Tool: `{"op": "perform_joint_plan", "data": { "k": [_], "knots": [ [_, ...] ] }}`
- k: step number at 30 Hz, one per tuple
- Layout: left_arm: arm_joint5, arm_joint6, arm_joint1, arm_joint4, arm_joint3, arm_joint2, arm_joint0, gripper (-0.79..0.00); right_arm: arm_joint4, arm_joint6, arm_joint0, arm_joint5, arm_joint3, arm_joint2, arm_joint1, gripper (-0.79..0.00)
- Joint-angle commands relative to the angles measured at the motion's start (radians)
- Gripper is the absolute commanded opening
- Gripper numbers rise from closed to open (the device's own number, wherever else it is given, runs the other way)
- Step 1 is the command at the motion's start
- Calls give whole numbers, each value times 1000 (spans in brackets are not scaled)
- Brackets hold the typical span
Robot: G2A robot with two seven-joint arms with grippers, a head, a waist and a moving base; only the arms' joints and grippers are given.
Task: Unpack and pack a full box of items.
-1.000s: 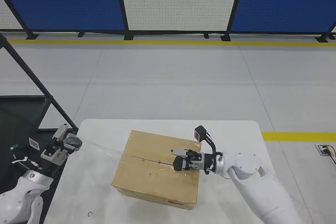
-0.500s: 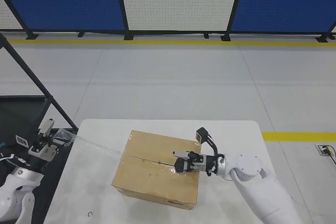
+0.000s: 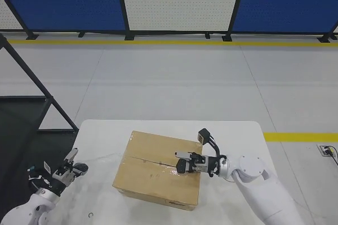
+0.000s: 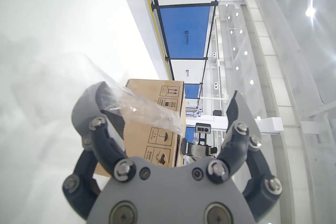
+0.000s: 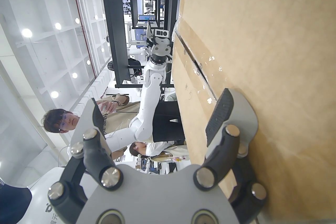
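Top view: right tool (image 3: 179,160) spread over box (image 3: 152,175) seam; left tool (image 3: 78,161) spread, well apart.

Top camera high, looking down; wrist cameras low, facing each other across box (image 3: 152,175).

A white table (image 3: 236,135) was seen on a floor (image 3: 169,79) marked with yellow lines (image 3: 304,136) and fenced by blue panels (image 3: 67,14), a black frame (image 3: 22,67) alongside.
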Motion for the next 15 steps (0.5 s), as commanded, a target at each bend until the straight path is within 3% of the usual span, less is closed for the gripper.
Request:
{"op": "perform_joint_plan", "data": {
  "k": [1, 15],
  "knots": [
    [-4, -4, -1, 0, 5, 5, 3, 0, -1, 3, 3, 2, 2, -1, -1, 0],
    [7, -41, -12, -6, 5, 76, -9, 0, -6, 10, 14, -3, 11, -5, -5, 0]
  ]
}}
